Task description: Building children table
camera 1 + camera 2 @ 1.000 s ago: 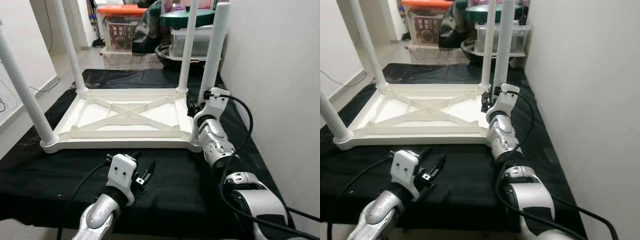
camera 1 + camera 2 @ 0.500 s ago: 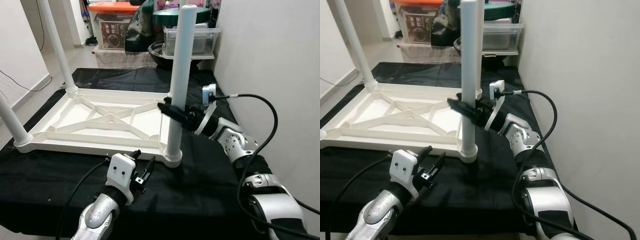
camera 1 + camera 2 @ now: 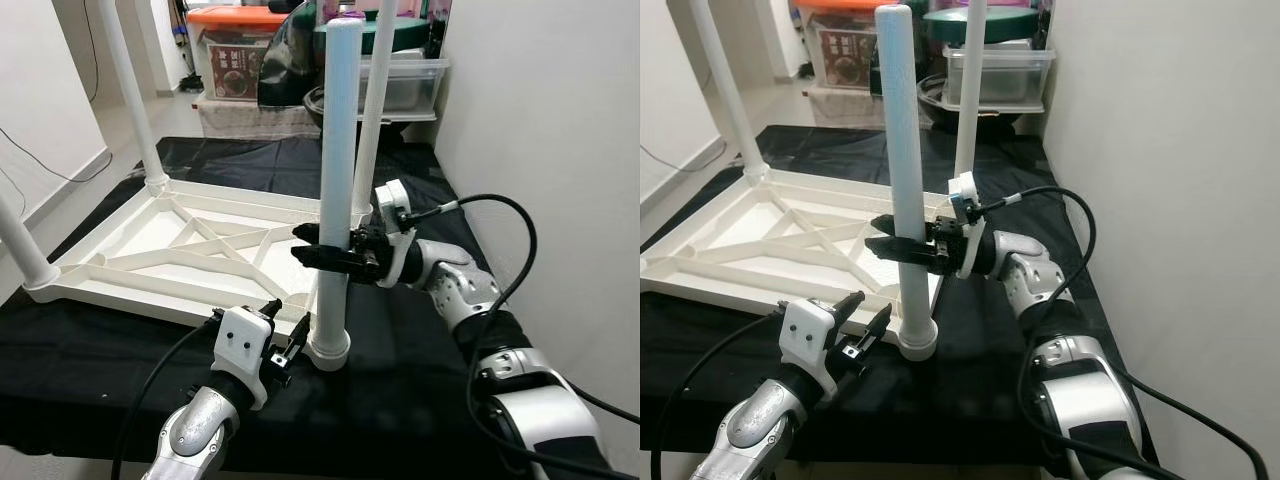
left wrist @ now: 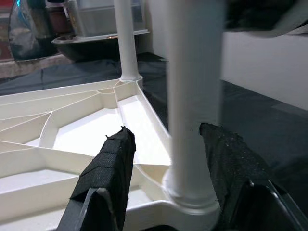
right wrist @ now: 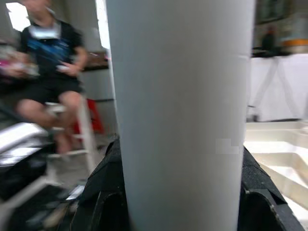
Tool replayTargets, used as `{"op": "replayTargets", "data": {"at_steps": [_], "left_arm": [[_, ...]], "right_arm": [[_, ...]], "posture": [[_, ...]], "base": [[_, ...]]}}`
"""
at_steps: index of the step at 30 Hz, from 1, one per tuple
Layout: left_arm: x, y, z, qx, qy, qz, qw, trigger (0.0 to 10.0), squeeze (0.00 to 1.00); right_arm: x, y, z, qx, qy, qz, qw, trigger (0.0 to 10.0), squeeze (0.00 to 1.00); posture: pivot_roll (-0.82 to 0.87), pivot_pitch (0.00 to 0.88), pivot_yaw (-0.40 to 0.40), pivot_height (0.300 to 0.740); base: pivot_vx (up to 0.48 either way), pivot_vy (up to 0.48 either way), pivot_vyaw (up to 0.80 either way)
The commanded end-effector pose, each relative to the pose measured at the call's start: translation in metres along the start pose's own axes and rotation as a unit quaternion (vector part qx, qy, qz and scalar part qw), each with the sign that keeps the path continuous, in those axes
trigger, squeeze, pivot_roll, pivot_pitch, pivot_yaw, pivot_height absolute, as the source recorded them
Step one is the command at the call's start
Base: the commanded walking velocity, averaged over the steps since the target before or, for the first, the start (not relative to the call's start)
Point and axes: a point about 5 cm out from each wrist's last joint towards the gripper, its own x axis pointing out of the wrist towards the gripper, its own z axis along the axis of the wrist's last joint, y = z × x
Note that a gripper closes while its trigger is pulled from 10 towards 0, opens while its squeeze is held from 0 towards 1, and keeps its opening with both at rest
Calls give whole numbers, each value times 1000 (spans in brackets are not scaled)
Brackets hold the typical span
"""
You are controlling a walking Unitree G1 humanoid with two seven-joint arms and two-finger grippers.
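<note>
A white children's table [image 3: 190, 250] lies upside down on a black cloth, its legs pointing up. My right gripper [image 3: 322, 256] is shut on the nearest leg [image 3: 336, 180] about halfway up; in the right wrist view this leg [image 5: 180, 96] sits between the black fingers [image 5: 103, 192]. My left gripper [image 3: 286, 335] is open, held above the cloth just beside the foot of the same leg. In the left wrist view its fingers [image 4: 108, 178] stand on both sides of the leg [image 4: 192, 96] without touching it.
Three more legs stand up at the other corners [image 3: 130, 90]. Storage boxes [image 3: 245, 50] and a clear tub [image 3: 405, 80] are stacked behind the table. A white wall [image 3: 550, 150] runs close along the right. A seated person [image 5: 48, 67] appears in the right wrist view.
The table has swung round: the corner whose leg my right gripper holds came left and closer to me, with the gripper. The left gripper has stayed in place, and now is next to that leg.
</note>
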Motion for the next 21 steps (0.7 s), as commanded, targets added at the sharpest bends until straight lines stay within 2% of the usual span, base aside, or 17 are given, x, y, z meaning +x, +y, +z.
{"op": "replayTargets", "data": {"at_steps": [1,2,3,4,5,6,7,9,10,11,12,15,16,17,18,21], "left_arm": [[-1,0,-3,4,10,-1,1000,10000,0],[-1,0,-3,4,10,-1,1000,10000,0],[-1,0,-3,4,10,-1,1000,10000,0],[-1,0,-3,4,10,0,1000,10000,0],[-1,0,-4,4,11,0,1000,10000,0],[-1,0,-4,4,11,0,1000,10000,0],[-2,-1,-4,4,11,-1,1000,10000,0],[-2,-1,-4,4,11,-1,1000,10000,0],[-1,-1,-5,3,11,-2,1000,10000,0],[-1,-1,-5,3,11,-2,1000,10000,0],[-1,-2,-5,3,11,-3,1000,10000,0],[-1,-2,-5,3,11,-3,1000,10000,0],[-1,-2,-5,3,12,-3,1000,10000,0],[-1,-2,-5,3,12,-3,1000,10000,0],[-1,-2,-5,3,12,-3,1000,10000,0],[-1,-2,-5,3,12,-3,1000,10000,0]], "right_arm": [[-3,-3,-15,26,19,-36,999,0,0],[-2,-8,-15,32,13,-77,996,0,0],[-2,-8,-15,32,13,-77,996,0,0],[-2,-17,-12,27,0,-159,987,0,0],[-12,-34,-11,19,-1,-311,950,0,0],[-12,-34,-11,19,-1,-311,950,0,0],[-31,-49,-11,15,1,-469,883,0,0],[-31,-49,-11,15,1,-469,883,0,0],[-57,-56,-14,4,17,-601,799,0,0],[-57,-56,-14,4,17,-601,799,0,0],[-78,-57,-19,7,27,-691,722,0,0],[-78,-57,-19,7,27,-691,722,0,0],[-90,-55,-25,13,33,-737,675,0,0],[-90,-55,-25,13,33,-737,675,0,0],[-93,-51,-30,18,36,-760,649,0,0],[-93,-51,-30,18,36,-760,649,0,0]], "posture": [[-27,0,-24,740],[-27,0,-24,740],[-27,0,-24,740],[-27,0,-24,740],[-32,0,-20,740],[-32,0,-20,740],[-32,0,-20,740],[-32,0,-20,740],[-32,0,-20,740],[-32,0,-20,740],[-32,0,-20,740],[-32,0,-20,740],[-33,0,-21,740],[-33,0,-21,740],[-35,0,-18,740],[-35,0,-18,740]], "base": [[0,0,0],[0,0,0],[0,0,0],[0,0,0],[0,0,0],[0,0,0],[0,0,0],[0,0,0],[0,0,0],[0,0,0],[0,0,0],[0,0,0],[0,0,0],[0,0,0],[0,0,0],[0,0,0]]}}
